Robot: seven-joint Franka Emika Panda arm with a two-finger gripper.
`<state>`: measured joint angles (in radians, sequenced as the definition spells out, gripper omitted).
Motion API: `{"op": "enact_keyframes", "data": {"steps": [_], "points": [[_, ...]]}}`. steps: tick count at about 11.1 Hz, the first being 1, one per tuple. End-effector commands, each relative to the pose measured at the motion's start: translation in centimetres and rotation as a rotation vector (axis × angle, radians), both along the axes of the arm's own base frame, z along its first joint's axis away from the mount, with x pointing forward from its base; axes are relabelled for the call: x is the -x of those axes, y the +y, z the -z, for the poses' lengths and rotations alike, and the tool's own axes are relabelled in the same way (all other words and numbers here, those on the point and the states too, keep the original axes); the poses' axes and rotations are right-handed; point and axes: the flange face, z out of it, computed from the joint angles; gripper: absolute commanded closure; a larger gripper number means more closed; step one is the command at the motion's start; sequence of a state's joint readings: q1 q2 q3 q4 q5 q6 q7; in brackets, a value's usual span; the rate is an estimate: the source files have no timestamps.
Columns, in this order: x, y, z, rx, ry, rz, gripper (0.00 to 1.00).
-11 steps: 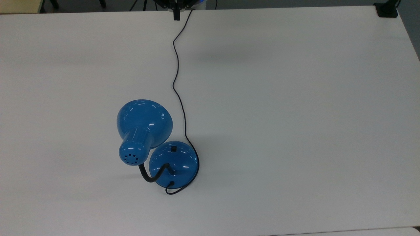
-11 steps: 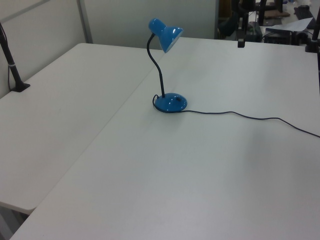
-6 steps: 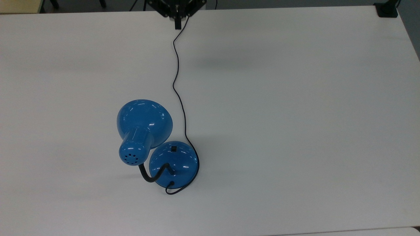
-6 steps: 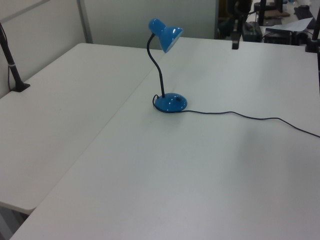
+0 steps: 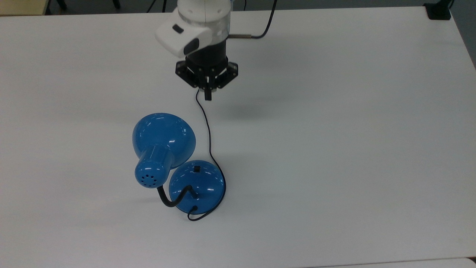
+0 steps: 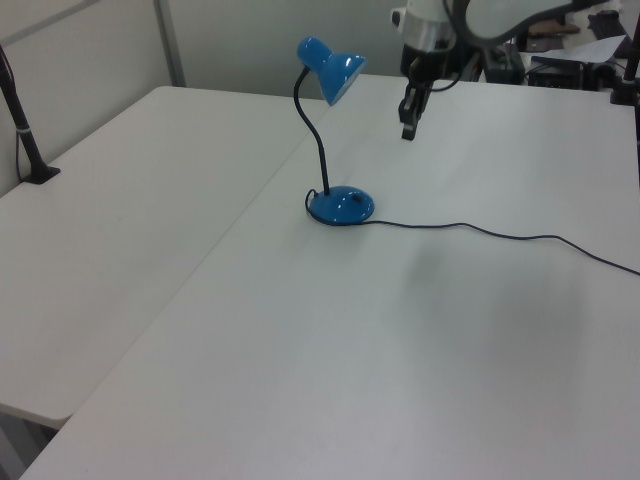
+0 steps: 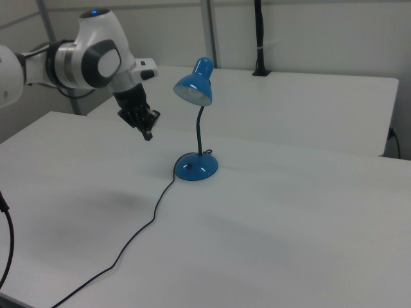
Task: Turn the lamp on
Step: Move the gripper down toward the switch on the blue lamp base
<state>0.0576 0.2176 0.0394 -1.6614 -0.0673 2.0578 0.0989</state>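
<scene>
The blue lamp (image 5: 163,138) stands on the white table (image 5: 334,149), its bell shade leaning toward the top view's left over the domed base (image 5: 202,188). A small black switch (image 5: 197,169) sits on the base's far side. No glow comes from the shade (image 7: 192,92) in the right view. My gripper (image 5: 207,95) hangs shut and empty in the air above the thin black cord (image 5: 203,123), well short of the base. In the left view the gripper (image 6: 408,130) is right of the shade (image 6: 335,70) and higher than the base (image 6: 341,204).
The cord trails from the base across the table toward the left view's right edge (image 6: 560,243). A second white table (image 6: 120,200) adjoins with a black clamped post (image 6: 25,140). Another black clamp (image 5: 438,11) grips the table's corner.
My arm has come in from the top view's upper edge and moved down toward the lamp, now hovering over the cord. The lamp and cord have not moved.
</scene>
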Motion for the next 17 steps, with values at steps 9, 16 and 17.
{"op": "enact_keyframes", "data": {"steps": [9, 16, 17], "points": [[-6.6, -2.6, 11.9, -0.002, -0.232, 0.045, 1.00], [-7.6, -3.6, 15.4, -0.013, -0.285, 0.049, 1.00], [-7.6, -3.9, 15.5, -0.011, -0.289, 0.052, 1.00]]}}
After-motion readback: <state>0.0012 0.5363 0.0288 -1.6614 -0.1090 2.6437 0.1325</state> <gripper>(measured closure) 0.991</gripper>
